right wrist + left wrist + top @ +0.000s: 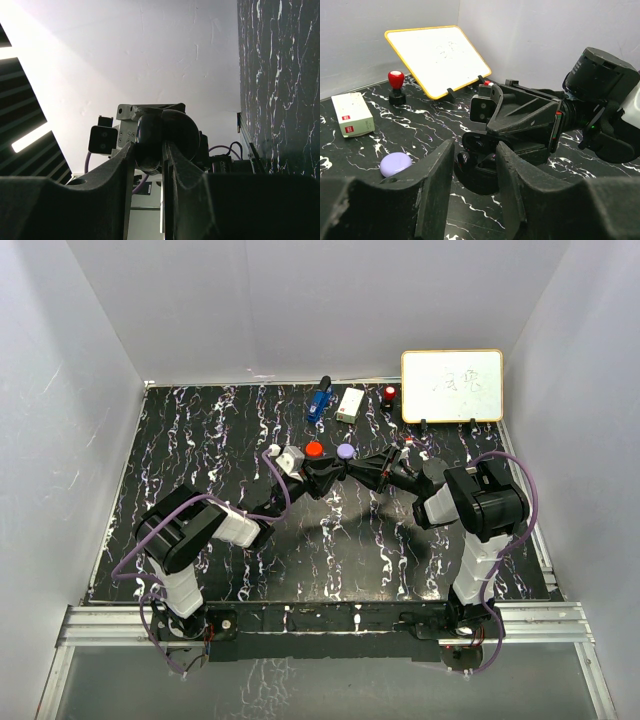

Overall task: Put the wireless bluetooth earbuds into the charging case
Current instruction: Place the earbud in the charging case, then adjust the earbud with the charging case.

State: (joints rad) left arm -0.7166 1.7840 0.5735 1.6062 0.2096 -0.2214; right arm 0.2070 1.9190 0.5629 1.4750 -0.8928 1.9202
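Note:
In the left wrist view the black charging case [479, 172] is held up with its lid open, and two dark earbuds [465, 160] appear to sit in its wells. My right gripper [149, 147] is shut on that charging case [161, 134], pinching it from the side. My left gripper [475, 150] is open just in front of the case, with the case showing between its fingers [437, 175]. From above, the left gripper [326, 476] and the right gripper [352, 470] meet tip to tip at the middle of the table.
A lavender round case [346, 451] and a red round case [314, 449] lie just behind the grippers. At the back stand a blue object [319, 400], a white box [350, 404], a red-knobbed stamp [389, 395] and a yellow-framed whiteboard [452, 385].

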